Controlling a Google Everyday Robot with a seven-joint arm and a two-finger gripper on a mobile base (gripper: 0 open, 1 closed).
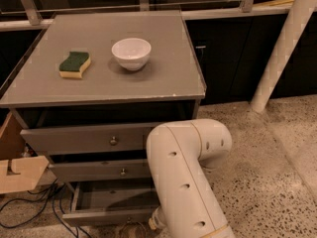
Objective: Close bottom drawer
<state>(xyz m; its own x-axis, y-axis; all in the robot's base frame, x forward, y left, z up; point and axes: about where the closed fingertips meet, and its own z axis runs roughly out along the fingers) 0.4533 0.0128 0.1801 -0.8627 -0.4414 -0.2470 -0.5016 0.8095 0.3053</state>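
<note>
Cabinet (148, 86), bowl (131, 53), sponge (75, 64), end effector (130, 229) at bottom drawer (106, 216)

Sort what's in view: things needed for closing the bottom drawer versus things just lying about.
Needed: bottom drawer, standing open; gripper, low at its front panel.

Lying about: sponge and bowl on the cabinet top; cardboard and cables at left.

Speckled terrazzo floor (277, 172), dark cabinets (228, 58) behind, slanted white post (284, 48), cables (55, 205) at lower left
</note>
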